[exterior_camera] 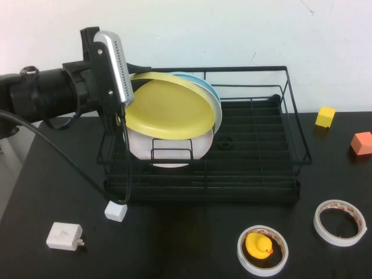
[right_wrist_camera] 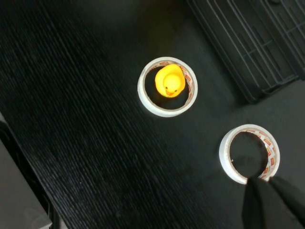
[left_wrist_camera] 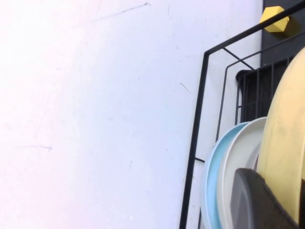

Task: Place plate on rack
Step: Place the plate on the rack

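While left gripper (left_wrist_camera: pixel 267 200) pinches plate (exterior_camera: pixel 168 110) — rack (exterior_camera: pixel 290 139) cropped.

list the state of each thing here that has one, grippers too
pale-yellow plate: tilted, over the rack's left end, in the left gripper
rack: upright, holds several plates at its left end
left gripper: shut on the pale-yellow plate's edge
right gripper: shut, empty, above the table by a tape roll
duck: upright inside a tape roll
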`<state>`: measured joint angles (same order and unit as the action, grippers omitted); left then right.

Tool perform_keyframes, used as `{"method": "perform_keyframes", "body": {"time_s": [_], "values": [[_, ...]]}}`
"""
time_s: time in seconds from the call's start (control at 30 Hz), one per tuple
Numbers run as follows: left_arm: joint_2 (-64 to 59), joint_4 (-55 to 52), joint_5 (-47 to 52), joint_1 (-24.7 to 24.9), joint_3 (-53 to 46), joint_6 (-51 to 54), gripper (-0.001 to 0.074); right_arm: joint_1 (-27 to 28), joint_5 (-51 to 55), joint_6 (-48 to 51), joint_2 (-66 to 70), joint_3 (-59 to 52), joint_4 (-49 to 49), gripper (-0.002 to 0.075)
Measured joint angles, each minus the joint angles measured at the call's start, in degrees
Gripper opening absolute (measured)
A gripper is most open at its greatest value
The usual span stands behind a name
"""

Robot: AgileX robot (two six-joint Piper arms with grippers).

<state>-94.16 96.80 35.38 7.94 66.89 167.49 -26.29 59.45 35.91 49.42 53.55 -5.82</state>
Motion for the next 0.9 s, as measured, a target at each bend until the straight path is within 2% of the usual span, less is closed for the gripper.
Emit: {"method": "perform_keyframes", "body": {"time_s": [0.37, 0.57, 0.67, 0.83, 0.9], "values": [[-6.67, 0.45, -1.27, 0.14, 1.40, -0.04, 0.0038, 0.00, 1.02, -1.20, 0.00, -0.22, 0.00, 0.0001], [-7.66, 0.45, -1.63, 0.49, 1.75, -5.18, 0.0054, 0.00, 1.66, -1.47, -0.09, -0.22, 0.00, 0.0001], [-7.66, 0.45, -1.63, 0.49, 1.75, -8.15, 0.0158, 0.00, 1.66, -1.47, -0.09, -0.22, -0.71, 0.0001], [-7.66, 0.45, -1.63, 0.49, 1.75, -10.38, 0.0454, 0.00, 1.89, -1.47, -0.22, -0.22, -2.27, 0.0001], [-7.66, 0.45, -1.23, 0.49, 1.75, -10.70, 0.0503, 0.00, 2.03, -1.47, -0.26, -0.22, -2.44, 0.0000]]}}
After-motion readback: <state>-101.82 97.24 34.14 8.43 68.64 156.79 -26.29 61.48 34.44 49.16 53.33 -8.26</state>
